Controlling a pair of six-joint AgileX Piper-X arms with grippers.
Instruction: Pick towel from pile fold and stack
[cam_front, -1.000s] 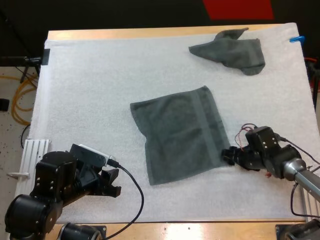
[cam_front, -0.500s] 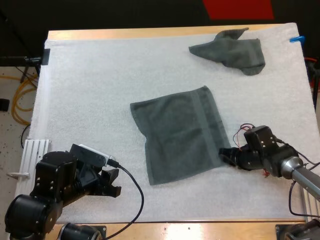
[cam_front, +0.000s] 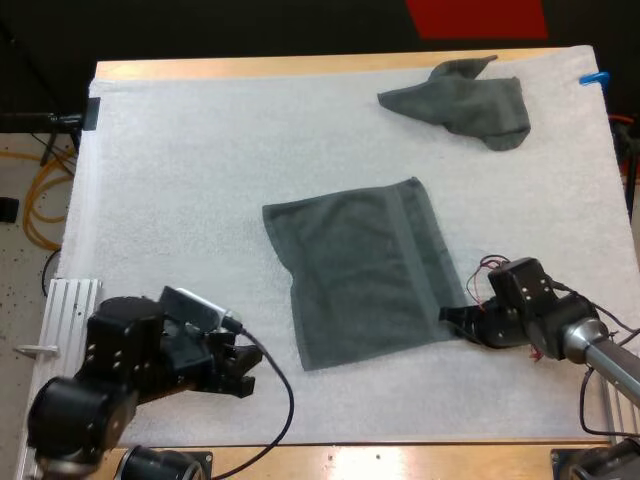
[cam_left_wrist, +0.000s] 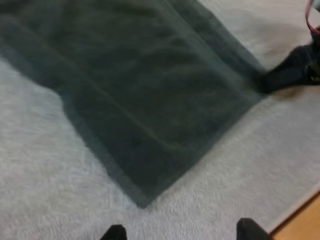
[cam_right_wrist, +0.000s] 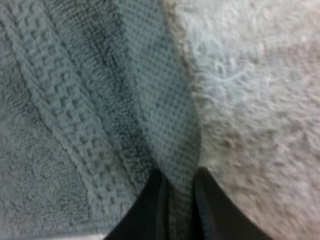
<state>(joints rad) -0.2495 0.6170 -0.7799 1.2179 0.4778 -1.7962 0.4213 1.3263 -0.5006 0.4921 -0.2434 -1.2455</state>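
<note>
Moved: left gripper (cam_front: 243, 365) has slid closer to the near left corner of the flat dark grey-green terry towel (cam_front: 355, 270). Right gripper (cam_front: 450, 318) has eased in at the near right corner. The towel has barely shifted.
Left gripper: black fingers spread apart, clear of any cloth, hanging just short of the near left corner.
Right gripper: fingers pinching the hem at the near right corner, cloth squeezed between them from both sides.
Towel place: spread flat at the middle of the white fuzzy mat (cam_front: 180, 180), not yet folded.
Step (judged): taking both near corners before the first fold, early in the task.
Risk 1: right pinch looks to hold only a thin bit of hem, so it may slip out on the lift.
Risk 2: left fingers may close on mat pile instead of cloth, or shove the corner and wrinkle it.
Risk 3: lifting one corner alone would skew the fold.
Around: crumpled dark grey-green towel (cam_front: 460, 105) at the mat's far right, well apart from the flat one. Wooden table (cam_front: 250, 68) rims the mat.
In the way: bare mat between left gripper and its corner. The crumpled towel lies beyond the far edge, so I judge it no obstacle.
</note>
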